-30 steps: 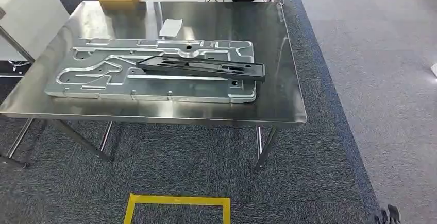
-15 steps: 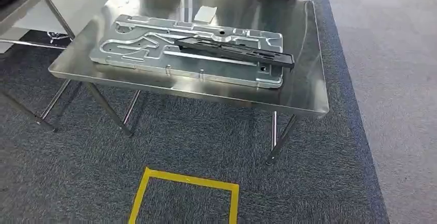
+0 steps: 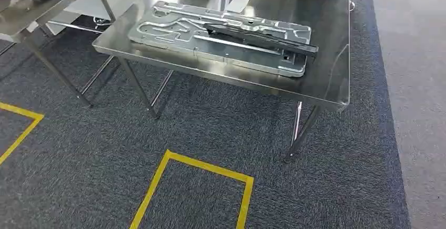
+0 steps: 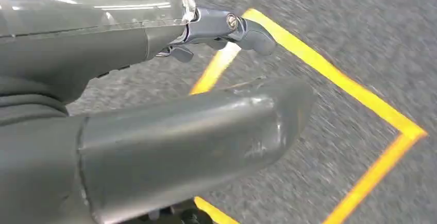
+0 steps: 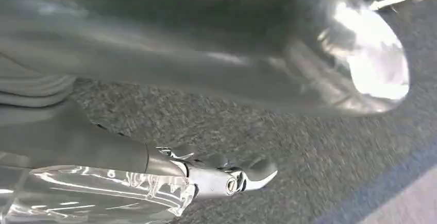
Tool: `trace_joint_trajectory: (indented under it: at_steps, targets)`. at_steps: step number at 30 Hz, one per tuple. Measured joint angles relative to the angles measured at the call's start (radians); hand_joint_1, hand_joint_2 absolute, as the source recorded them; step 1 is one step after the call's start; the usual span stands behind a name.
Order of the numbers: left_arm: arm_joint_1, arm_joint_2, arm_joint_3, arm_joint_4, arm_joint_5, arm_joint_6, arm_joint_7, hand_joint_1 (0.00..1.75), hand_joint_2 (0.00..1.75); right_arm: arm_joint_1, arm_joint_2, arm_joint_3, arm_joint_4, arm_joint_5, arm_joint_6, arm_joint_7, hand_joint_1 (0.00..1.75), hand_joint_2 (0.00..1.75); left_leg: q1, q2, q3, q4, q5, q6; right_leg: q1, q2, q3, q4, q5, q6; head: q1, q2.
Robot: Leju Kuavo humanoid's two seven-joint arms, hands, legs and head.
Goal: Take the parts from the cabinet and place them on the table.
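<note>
Steel table (image 3: 326, 89) carrying large silver plate part (image 3: 173, 31); black bar part (image 3: 263, 38) lying across it. Left hand (image 4: 154, 131) over grey carpet (image 3: 79, 187) and yellow tape (image 4: 330, 72), holding nothing, fingers apart. Right hand (image 5: 206, 54) likewise empty, fingers apart.

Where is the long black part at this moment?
In the head view, the long black part lies on top of the large silver plate, toward its right end, on the steel table in the upper middle of the picture.
</note>
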Motion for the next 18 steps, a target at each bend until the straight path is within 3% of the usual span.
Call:
trace_joint_trajectory:
  at_steps: [1,2,3,4,5,7,8,9,10,11,12,13,14,15,16,17,18]
  targets:
    - [-0.001,0.000,0.000,0.000,0.000,0.000,0.000,0.00,0.00,-0.001,0.000,0.000,0.002,0.000,0.000,0.000,0.00,0.00,0.001,0.007,0.054,-0.062,0.025,0.002,0.000,-0.010,-0.014,0.008,0.005,0.004,0.000,0.000]
    - [-0.003,0.000,0.000,-0.002,0.000,0.000,0.000,0.00,0.00,-0.001,0.000,0.000,0.003,0.000,0.000,0.000,0.00,0.00,0.001,0.031,0.133,-0.158,0.022,0.006,0.000,-0.018,-0.027,0.015,0.010,0.009,0.000,0.000]
    - [-0.009,0.000,0.000,-0.003,0.000,0.000,0.000,0.00,0.00,-0.003,-0.001,0.000,0.003,0.000,0.000,0.000,0.00,0.00,-0.005,0.074,0.221,-0.271,-0.027,0.011,0.004,-0.028,-0.030,0.024,0.016,0.016,-0.001,0.000]
    - [-0.014,0.000,0.000,-0.004,0.000,0.000,-0.001,0.00,0.00,-0.001,-0.001,0.000,0.005,0.000,0.000,0.000,0.00,0.00,-0.014,0.073,0.243,-0.327,-0.048,0.025,0.004,-0.038,-0.033,0.026,0.021,0.024,-0.001,0.000]
    - [-0.013,0.000,0.000,-0.004,-0.002,0.000,-0.002,0.00,0.00,-0.003,-0.003,0.000,0.006,0.000,0.000,0.000,0.00,0.00,-0.016,0.068,0.229,-0.319,-0.041,0.036,0.002,-0.050,-0.030,0.024,0.030,0.032,0.003,0.000]
    - [-0.006,0.000,0.002,-0.005,-0.001,0.000,-0.001,0.00,0.00,-0.008,-0.003,0.000,0.007,0.000,0.000,0.000,0.00,0.00,-0.020,0.053,0.214,-0.322,-0.028,0.056,-0.002,-0.067,-0.032,0.016,0.049,0.045,-0.005,0.000]
    - [-0.005,-0.002,0.005,-0.005,-0.001,0.000,-0.001,0.00,0.00,-0.008,-0.005,0.000,0.008,0.000,0.000,0.000,0.00,0.00,-0.014,0.048,0.205,-0.331,-0.007,0.069,-0.005,-0.051,-0.040,0.024,0.041,0.055,-0.006,0.000]
    - [-0.005,-0.003,0.005,-0.005,-0.001,0.000,0.000,0.00,0.00,-0.006,-0.007,0.000,0.010,0.000,0.000,0.000,0.00,0.00,-0.017,0.041,0.187,-0.331,0.007,0.081,-0.006,0.004,-0.052,0.053,-0.021,0.058,-0.004,0.000]
    - [-0.006,-0.003,0.005,-0.005,-0.001,0.000,-0.001,0.00,0.00,-0.002,-0.006,0.000,0.011,0.000,0.000,0.000,0.00,0.00,-0.020,0.034,0.172,-0.330,0.018,0.087,-0.006,0.036,-0.063,0.099,-0.080,0.056,-0.004,0.000]
    - [-0.007,-0.003,0.005,-0.005,-0.001,0.000,-0.001,0.00,0.00,0.001,-0.006,-0.001,0.013,0.000,0.000,0.000,0.00,0.00,-0.024,0.024,0.152,-0.330,0.033,0.093,-0.006,0.056,-0.082,0.178,-0.145,0.054,0.000,0.000]
    - [-0.006,-0.003,0.005,-0.005,-0.001,0.000,-0.001,0.00,0.00,0.002,-0.008,-0.002,0.014,0.000,0.000,0.000,0.00,0.00,-0.030,0.011,0.132,-0.329,0.048,0.096,-0.003,0.063,-0.099,0.260,-0.189,0.051,0.000,0.000]
    - [-0.005,-0.003,0.005,-0.005,-0.001,0.000,-0.001,0.00,0.00,0.002,-0.009,-0.004,0.015,0.000,0.000,0.000,0.00,0.00,-0.034,0.001,0.117,-0.325,0.060,0.097,0.001,0.065,-0.105,0.309,-0.196,0.047,0.000,0.000]
    - [-0.004,-0.003,0.005,-0.005,-0.001,0.000,-0.001,0.00,0.00,0.001,-0.011,-0.005,0.016,0.000,0.000,0.000,0.00,0.00,-0.037,-0.010,0.098,-0.322,0.072,0.097,0.005,0.065,-0.092,0.316,-0.173,0.042,0.000,0.000]
    - [-0.003,-0.003,0.005,-0.005,-0.002,0.000,-0.001,0.00,0.00,0.001,-0.011,-0.005,0.017,0.000,0.000,0.000,0.00,0.00,-0.040,-0.021,0.083,-0.318,0.082,0.097,0.008,0.067,-0.062,0.289,-0.137,0.035,0.000,0.000]
    - [-0.003,-0.003,0.006,-0.005,-0.002,0.000,-0.001,0.00,0.00,0.001,-0.011,-0.005,0.018,0.000,0.000,0.000,0.00,0.00,-0.044,-0.031,0.066,-0.311,0.091,0.097,0.013,0.071,-0.010,0.222,-0.097,0.026,0.000,0.000]
    - [-0.004,-0.004,0.006,-0.005,-0.001,0.000,-0.001,0.00,0.00,0.000,-0.011,-0.005,0.018,0.000,0.000,0.000,0.00,0.00,-0.047,-0.044,0.052,-0.305,0.100,0.096,0.019,0.087,0.062,0.118,-0.072,0.012,0.000,0.000]
    - [-0.005,-0.011,0.005,-0.005,-0.002,0.000,-0.001,0.00,0.00,-0.001,-0.016,-0.005,0.018,0.000,0.000,0.000,0.00,0.00,-0.046,-0.052,0.042,-0.298,0.107,0.096,0.023,0.120,0.124,0.026,-0.083,-0.003,-0.001,0.000]
